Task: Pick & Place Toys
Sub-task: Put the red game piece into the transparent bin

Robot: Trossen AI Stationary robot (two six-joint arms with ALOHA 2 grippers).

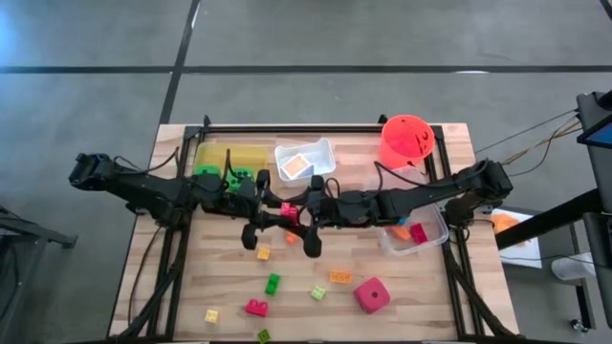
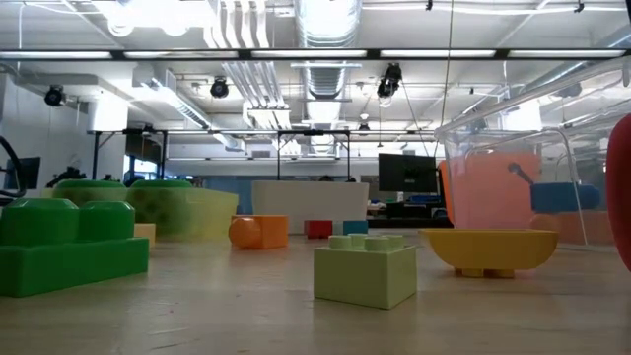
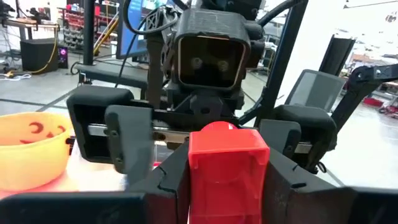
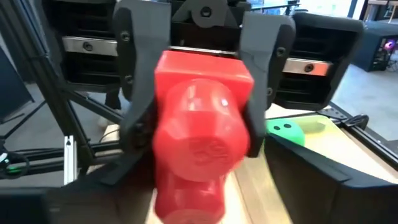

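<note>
While grippers meet, left gripper clamps red brick (mid-table)

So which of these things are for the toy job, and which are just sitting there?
For the job: red brick, held in the left pincer, the open right pincer facing it; pink-red die; green brick; orange brick; pale green brick.
Just sitting there: orange bucket; yellow tray; white tray; clear tray.
</note>
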